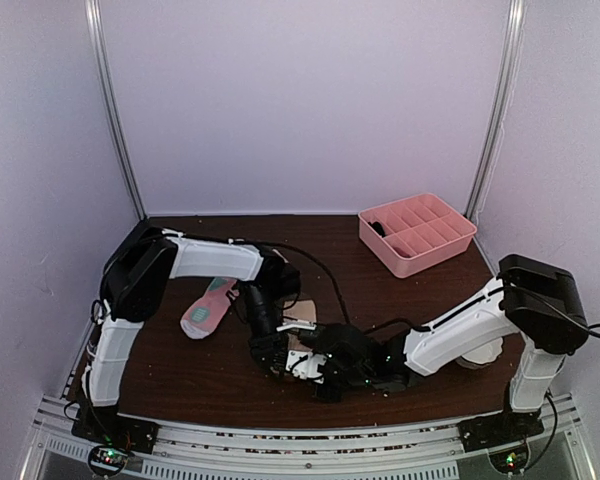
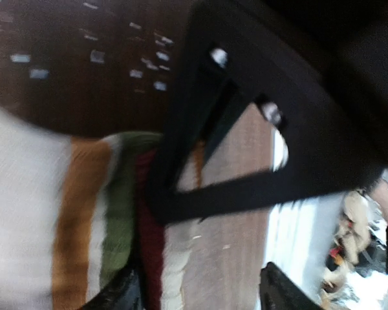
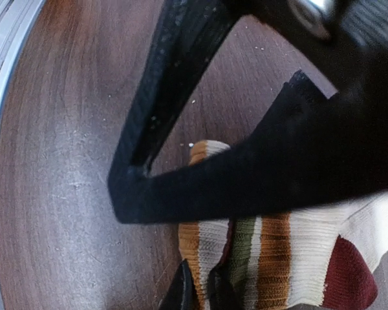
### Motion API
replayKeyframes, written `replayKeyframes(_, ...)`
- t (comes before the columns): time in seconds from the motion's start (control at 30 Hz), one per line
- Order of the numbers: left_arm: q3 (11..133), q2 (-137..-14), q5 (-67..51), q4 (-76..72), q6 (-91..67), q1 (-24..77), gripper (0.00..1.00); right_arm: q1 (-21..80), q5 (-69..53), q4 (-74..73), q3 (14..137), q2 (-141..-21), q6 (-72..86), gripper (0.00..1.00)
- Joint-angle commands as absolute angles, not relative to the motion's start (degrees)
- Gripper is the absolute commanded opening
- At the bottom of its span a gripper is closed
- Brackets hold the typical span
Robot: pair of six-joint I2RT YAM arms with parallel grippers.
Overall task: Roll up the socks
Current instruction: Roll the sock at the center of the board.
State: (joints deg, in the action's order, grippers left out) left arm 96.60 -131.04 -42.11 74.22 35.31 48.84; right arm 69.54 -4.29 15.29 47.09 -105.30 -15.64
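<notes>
Beige striped sock [image 3: 271,258] lies at the front of the worktop [image 1: 200,370], one edge pinched by the right jaws, apparently to anchor it for rolling; left jaws stand spread over it, pink sock [image 1: 208,308] well apart

A dark brown wood-grain tabletop [image 1: 210,375] fills the floor of a white-walled enclosure [image 1: 300,100]. Two slim metal posts rise from the tabletop's back corners, one at the left [image 1: 115,110] and one at the right [image 1: 495,110]. Toward the back right stands a pink plastic divided tray [image 1: 435,258], set at an angle to the tabletop's edges, its compartments in two rows; a small dark item [image 1: 377,228] lies in the compartment at its left end, too small to identify. A ribbed aluminium rail [image 1: 310,440] runs along the near edge. In the right wrist view the wood shows fine pale specks and scuffs.
</notes>
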Motion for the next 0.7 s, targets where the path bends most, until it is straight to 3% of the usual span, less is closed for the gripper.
replayKeyframes(0.0,90.0,-121.2,-33.3,56.8,30.9,45.3,0.88,68.3,-9.4,10.9,42.6,-107.7,-11.0,0.01)
replayKeyframes(0.03,88.0,-118.3,-30.9,53.5,29.8,44.5,0.97,68.2,-10.2,10.9,42.1,-107.7,-10.5,0.00)
replayKeyframes(0.07,86.2,-115.0,-28.7,49.8,28.2,43.8,0.98,67.9,-10.9,11.0,41.6,-107.8,-9.8,0.00)
replayKeyframes(0.2,80.4,-103.4,-14.2,36.5,23.0,42.4,0.98,66.2,-14.4,12.6,39.4,-107.5,-6.7,0.00)
replayKeyframes(0.33,80.0,-99.9,-3.3,31.1,18.1,40.6,0.98,65.2,-16.6,14.0,37.9,-107.1,-5.2,0.00)
replayKeyframes(0.53,77.1,-98.9,-16.8,32.3,26.0,38.0,0.95,62.6,-20.2,15.5,37.2,-107.7,-2.4,0.00)
replayKeyframes(0.57,75.4,-97.8,-16.7,31.8,28.9,39.2,0.90,61.9,-21.0,16.2,36.8,-107.9,-1.5,0.00)
replayKeyframes(0.67,71.3,-96.1,-10.8,30.9,35.8,45.0,0.44,59.7,-22.8,17.4,35.7,-108.6,1.0,0.00)
